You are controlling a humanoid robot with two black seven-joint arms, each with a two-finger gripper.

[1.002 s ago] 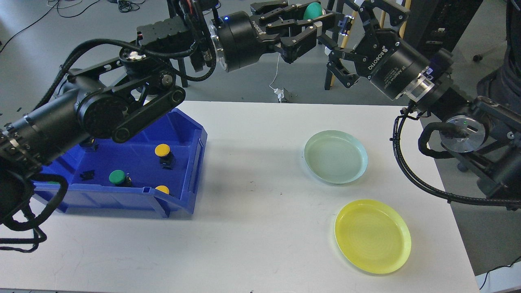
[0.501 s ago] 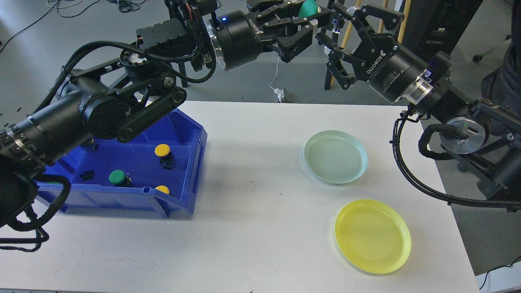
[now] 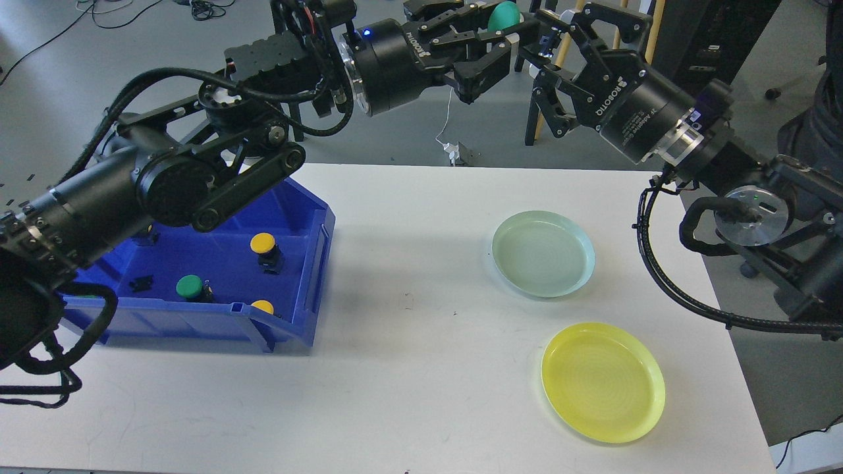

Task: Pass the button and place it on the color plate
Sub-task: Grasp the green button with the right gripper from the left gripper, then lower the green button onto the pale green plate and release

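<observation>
Handover pose above the far table edge.
Left gripper [image 3: 504, 33] clamps the green button [image 3: 505, 14]; right gripper [image 3: 550, 39] spread wide right beside it, empty. Pale green plate [image 3: 544, 253] and yellow plate [image 3: 602, 380] below.

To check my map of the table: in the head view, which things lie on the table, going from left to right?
blue bin with yellow and green buttons inside → pale green plate → yellow plate. The two plates overlap a little in left-right span, but the yellow plate's middle lies further right.
</observation>
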